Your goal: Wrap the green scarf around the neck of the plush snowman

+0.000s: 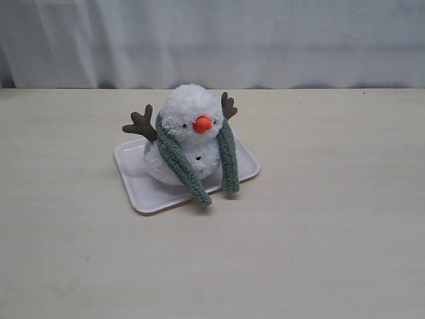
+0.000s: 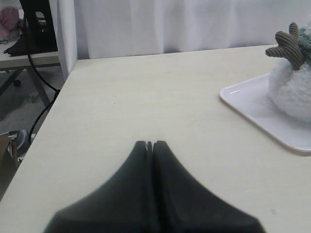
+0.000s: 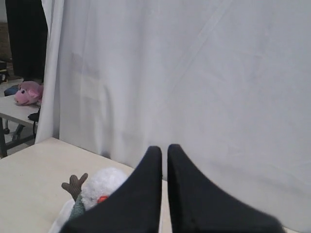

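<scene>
Sitting on the tray (image 1: 136, 179), the snowman (image 1: 189, 126) wears the scarf (image 1: 179, 163) round its neck, both ends hanging down its front. Left gripper (image 2: 149, 143), pressed together and empty, hovers over bare table (image 2: 146, 97), tray ahead and off to one side. Right gripper (image 3: 164, 148), all but closed and empty, has the snowman below it.

The left tool (image 2: 149, 143) has two matte black fingers (image 2: 175, 194), broad at the base and narrowing to blunt tips. The right tool (image 3: 164, 148) shows the same smooth, black, curved shape.
</scene>
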Controlling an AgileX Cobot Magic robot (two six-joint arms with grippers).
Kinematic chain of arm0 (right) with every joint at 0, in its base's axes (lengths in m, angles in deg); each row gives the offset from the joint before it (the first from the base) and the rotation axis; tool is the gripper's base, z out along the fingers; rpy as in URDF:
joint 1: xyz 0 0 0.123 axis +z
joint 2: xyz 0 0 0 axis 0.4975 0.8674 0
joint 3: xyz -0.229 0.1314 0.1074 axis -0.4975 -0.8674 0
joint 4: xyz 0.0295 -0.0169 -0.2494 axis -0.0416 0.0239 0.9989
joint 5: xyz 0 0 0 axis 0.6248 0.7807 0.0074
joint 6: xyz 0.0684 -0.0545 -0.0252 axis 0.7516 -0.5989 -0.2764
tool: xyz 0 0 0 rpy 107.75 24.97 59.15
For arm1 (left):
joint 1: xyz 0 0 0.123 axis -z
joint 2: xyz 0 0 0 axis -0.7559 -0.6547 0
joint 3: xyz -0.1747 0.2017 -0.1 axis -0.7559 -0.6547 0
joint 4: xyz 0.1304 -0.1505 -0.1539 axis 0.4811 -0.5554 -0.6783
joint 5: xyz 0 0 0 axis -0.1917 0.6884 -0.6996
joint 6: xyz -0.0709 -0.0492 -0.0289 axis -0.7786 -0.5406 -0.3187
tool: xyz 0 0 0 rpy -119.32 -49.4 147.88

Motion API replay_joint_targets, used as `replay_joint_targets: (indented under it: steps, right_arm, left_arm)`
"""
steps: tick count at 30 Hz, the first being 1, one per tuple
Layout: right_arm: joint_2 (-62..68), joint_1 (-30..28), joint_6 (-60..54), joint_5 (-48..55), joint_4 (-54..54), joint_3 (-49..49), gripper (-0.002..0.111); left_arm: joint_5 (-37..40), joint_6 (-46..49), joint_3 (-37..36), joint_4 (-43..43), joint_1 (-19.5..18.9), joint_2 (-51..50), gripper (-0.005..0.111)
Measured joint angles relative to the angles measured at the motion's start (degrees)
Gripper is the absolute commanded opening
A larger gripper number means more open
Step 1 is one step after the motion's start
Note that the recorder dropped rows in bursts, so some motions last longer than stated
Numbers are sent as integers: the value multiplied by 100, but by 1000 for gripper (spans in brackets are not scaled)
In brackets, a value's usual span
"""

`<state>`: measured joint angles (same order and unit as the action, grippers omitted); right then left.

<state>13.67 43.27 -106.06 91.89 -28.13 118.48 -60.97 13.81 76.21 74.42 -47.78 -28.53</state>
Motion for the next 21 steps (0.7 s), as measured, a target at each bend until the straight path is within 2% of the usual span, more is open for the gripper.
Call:
replay_joint_targets:
  steps: [8, 17, 21]
  right_arm:
    - [-201, 50, 0, 0, 0, 0, 4]
    - [-201, 626, 0, 13, 0, 0, 4]
    - [-201, 683, 0, 23, 0, 0, 4]
  left_arm:
    - [0, 0, 0, 0, 0, 0, 0]
    - [0, 0, 0, 0, 0, 0, 0]
    - [0, 0, 0, 0, 0, 0, 0]
